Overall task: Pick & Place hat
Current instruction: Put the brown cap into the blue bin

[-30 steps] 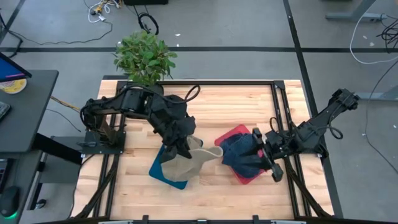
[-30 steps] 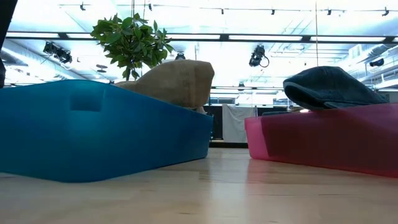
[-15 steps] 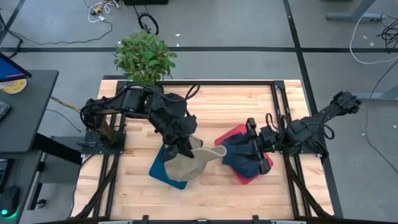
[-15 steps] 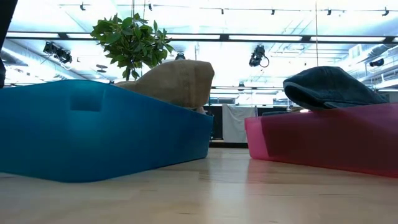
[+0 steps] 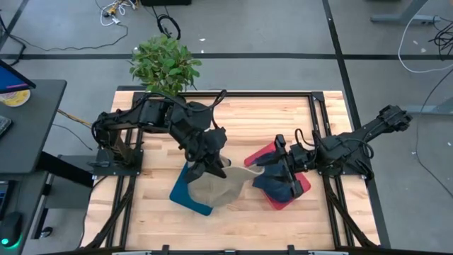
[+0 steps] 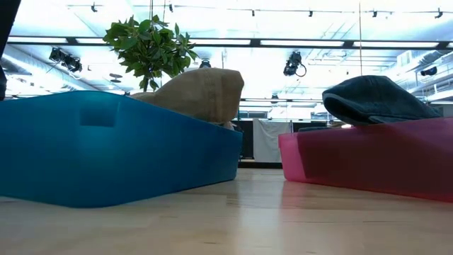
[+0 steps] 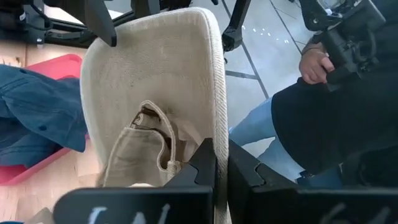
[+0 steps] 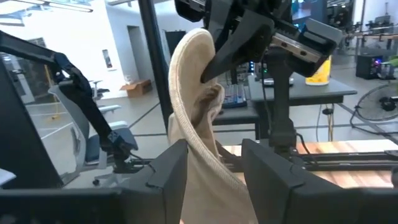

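A beige hat (image 5: 221,185) hangs over the blue bin (image 5: 182,200) under my left gripper (image 5: 214,161), which is shut on its brim. In the low view another beige hat (image 6: 202,92) shows above the bin's wall (image 6: 106,149). My right gripper (image 5: 271,161) is open and reaches level from the right. In its wrist view its fingers stand on either side of the hat's brim (image 8: 205,155). A dark blue hat (image 5: 277,180) lies in the red bin (image 5: 263,151), bulging over its rim (image 6: 375,99). My left gripper (image 7: 222,152) pinches the beige hat's brim at its corded edge (image 7: 219,112) between its two fingers, coming from above and pointing more level than down. The hat hangs below the fingers, brim upright, crown sagging toward the blue bin. My right gripper: whether its fingers touch the brim, I cannot tell.
A potted plant (image 5: 164,65) stands at the table's far edge behind the left arm. Both bins sit close together mid-table, with bare wood toward the near edge (image 5: 233,227). A person (image 7: 323,99) in dark clothes shows beyond the table in the left wrist view.
My right gripper has moved toward the table's left, from over the red bin's near right corner to the beige hat's brim, turning level as it went. My left gripper has stayed over the blue bin with the hat, whose brim now points more toward the right arm.
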